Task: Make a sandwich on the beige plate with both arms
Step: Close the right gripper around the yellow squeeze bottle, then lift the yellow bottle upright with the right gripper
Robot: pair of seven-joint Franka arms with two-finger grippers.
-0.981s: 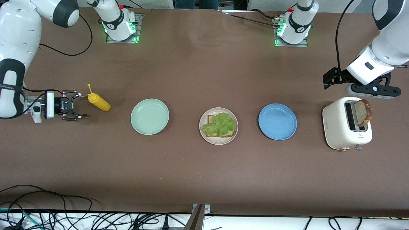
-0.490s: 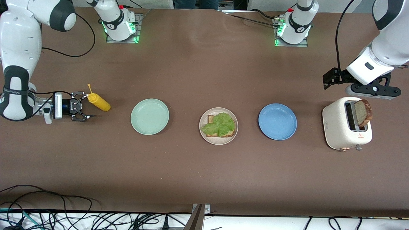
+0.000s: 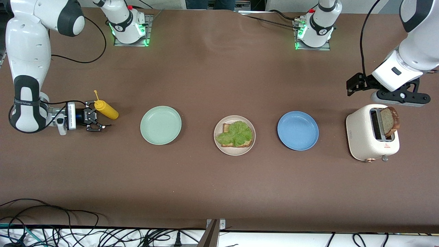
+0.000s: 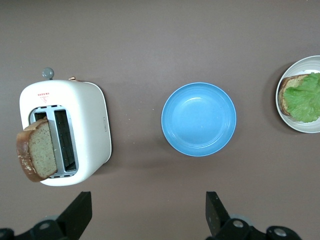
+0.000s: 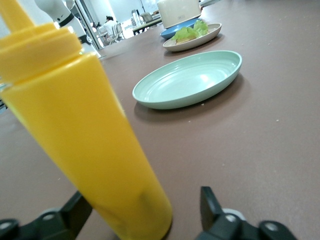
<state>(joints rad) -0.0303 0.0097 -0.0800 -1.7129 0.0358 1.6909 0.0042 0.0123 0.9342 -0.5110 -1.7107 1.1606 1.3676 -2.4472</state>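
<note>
Right tool [image 3: 97, 118] low around yellow bottle [image 3: 107, 110], left tool [image 3: 356, 84] over toaster [image 3: 363, 137]

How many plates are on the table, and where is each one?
3, in a row. The mint-green plate lies toward the right arm's end, beside the yellow bottle. The beige plate is in the middle, holding bread and lettuce. The blue plate lies beside the toaster. None appear hidden.
</note>
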